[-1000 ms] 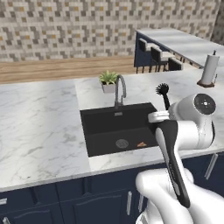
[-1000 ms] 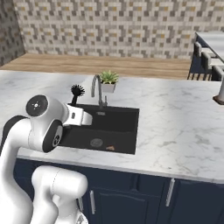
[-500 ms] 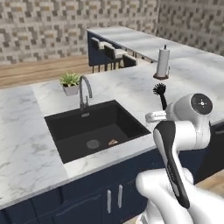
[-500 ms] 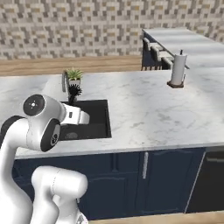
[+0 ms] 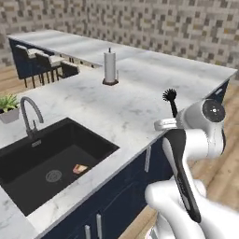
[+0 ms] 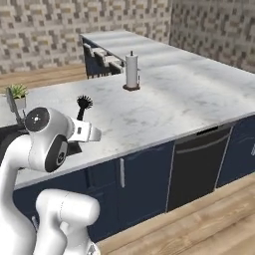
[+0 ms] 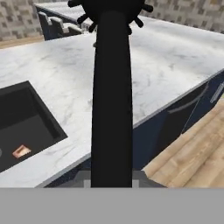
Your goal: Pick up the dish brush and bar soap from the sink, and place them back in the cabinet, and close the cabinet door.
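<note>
Black dish brush; orange bar soap.

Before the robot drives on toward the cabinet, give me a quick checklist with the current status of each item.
1. Dish brush in the gripper: ok, the handle rises upright from the hand, bristle head on top.
2. Gripper shut on the handle: ok.
3. Bar soap collected: not ok, it lies on the floor of the sink beside the drain.
4. Brush clear of the paper towel holder: ok, well apart.
5. Cabinet ahead and its door open: not ok, the navy cabinets are in view but their doors are shut.
6. Brush clear of the counter: ok, it is held above the marble.
</note>
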You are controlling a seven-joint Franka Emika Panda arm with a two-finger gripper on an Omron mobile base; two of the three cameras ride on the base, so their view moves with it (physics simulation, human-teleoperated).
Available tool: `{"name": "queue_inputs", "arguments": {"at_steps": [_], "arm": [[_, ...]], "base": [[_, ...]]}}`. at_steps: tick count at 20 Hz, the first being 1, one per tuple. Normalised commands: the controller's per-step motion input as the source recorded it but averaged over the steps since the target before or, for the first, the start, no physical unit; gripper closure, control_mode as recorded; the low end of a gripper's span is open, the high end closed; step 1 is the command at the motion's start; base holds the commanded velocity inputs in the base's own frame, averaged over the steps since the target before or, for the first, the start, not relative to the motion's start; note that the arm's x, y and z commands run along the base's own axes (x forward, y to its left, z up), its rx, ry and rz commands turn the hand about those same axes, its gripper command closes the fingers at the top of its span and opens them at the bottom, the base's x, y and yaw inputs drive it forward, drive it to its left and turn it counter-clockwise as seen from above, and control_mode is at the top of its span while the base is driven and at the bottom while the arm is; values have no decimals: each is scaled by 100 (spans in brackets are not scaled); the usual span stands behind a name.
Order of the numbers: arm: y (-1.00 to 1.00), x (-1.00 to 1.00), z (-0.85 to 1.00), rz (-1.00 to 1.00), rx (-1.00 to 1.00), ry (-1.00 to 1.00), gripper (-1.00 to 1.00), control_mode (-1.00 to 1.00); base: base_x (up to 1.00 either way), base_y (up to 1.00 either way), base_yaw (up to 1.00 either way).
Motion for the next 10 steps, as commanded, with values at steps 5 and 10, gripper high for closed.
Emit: {"name": "queue_inputs", "arguments": {"at_steps": [5,10], "arm": [[0,0,0,0,0,0,100,100],[0,0,0,0,0,0,100,100]], "base": [[0,-75,-45],[11,-78,-41]]}}
